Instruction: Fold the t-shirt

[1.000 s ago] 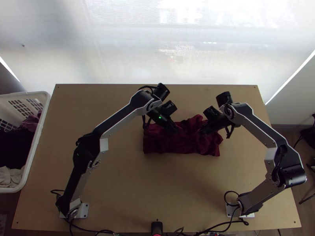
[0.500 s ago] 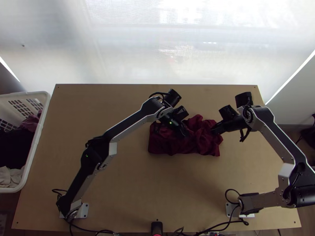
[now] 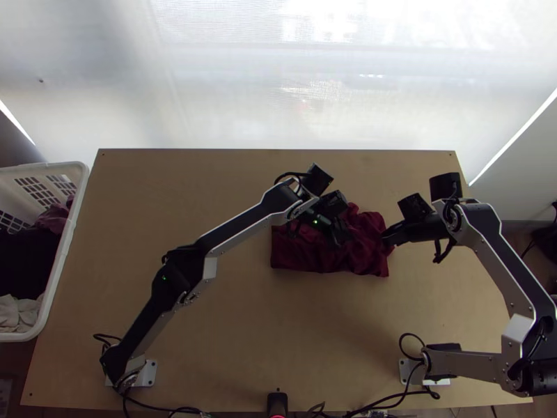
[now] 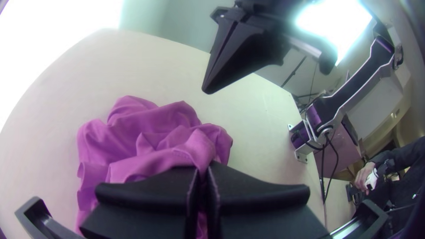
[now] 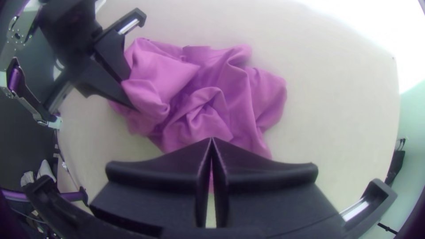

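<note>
The dark red t-shirt (image 3: 317,258) lies bunched, with a straighter front edge, at the table's middle; it looks pink in the left wrist view (image 4: 150,119) and the right wrist view (image 5: 239,88). My left gripper (image 3: 340,240) is over its middle; in its own view the left gripper (image 4: 202,170) is shut on a raised fold of the cloth. My right gripper (image 3: 387,240) stands at the shirt's right edge. In its wrist view the right gripper (image 5: 211,140) is shut, its tips meeting above the cloth with nothing seen between them.
A white laundry basket (image 3: 73,240) with clothes stands left of the table (image 3: 230,334). Bare tabletop lies in front of the shirt and behind it. A small black device (image 3: 277,404) sits at the near edge. A person's hand (image 4: 365,177) shows beyond the table.
Both grippers have moved to the right, the right one from over the cloth out to its edge. The shirt's left end has shifted right, making the bundle shorter.
</note>
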### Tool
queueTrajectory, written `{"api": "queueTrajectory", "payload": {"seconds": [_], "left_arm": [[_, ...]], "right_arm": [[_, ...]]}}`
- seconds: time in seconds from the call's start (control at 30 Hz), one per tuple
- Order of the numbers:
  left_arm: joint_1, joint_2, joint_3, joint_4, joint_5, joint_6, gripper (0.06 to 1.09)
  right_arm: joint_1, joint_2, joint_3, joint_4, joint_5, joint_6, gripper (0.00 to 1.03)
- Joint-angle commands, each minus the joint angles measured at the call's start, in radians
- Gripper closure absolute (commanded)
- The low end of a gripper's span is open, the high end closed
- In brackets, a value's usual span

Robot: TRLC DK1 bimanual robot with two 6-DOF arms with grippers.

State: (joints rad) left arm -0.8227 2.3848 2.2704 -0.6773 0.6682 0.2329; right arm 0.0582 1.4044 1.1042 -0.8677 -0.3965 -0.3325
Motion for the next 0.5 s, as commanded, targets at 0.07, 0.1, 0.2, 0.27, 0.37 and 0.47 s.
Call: {"api": "queueTrajectory", "payload": {"seconds": [0.07, 0.1, 0.2, 0.27, 0.37, 0.47], "left_arm": [[-0.024, 0.042, 0.001, 0.114, -0.013, 0.006, 1.04], [-0.029, 0.043, 0.001, 0.119, -0.013, 0.008, 1.04], [-0.044, 0.045, 0.001, 0.139, -0.038, 0.022, 1.04], [-0.049, 0.045, 0.001, 0.17, -0.047, 0.023, 1.04], [-0.062, 0.06, 0.001, 0.211, -0.093, 0.046, 1.04], [-0.07, 0.079, 0.001, 0.251, -0.101, 0.046, 1.02]], "right_arm": [[-0.023, -0.061, -0.027, -0.013, 0.001, 0.003, 1.0], [-0.023, -0.068, -0.03, -0.014, 0.001, 0.003, 1.0], [-0.021, -0.087, -0.046, -0.014, 0.001, 0.004, 1.0], [-0.021, -0.099, -0.056, -0.014, 0.001, 0.004, 1.0], [-0.023, -0.117, -0.076, -0.014, 0.002, 0.004, 1.0], [-0.024, -0.139, -0.092, -0.016, 0.004, 0.004, 1.0]]}}
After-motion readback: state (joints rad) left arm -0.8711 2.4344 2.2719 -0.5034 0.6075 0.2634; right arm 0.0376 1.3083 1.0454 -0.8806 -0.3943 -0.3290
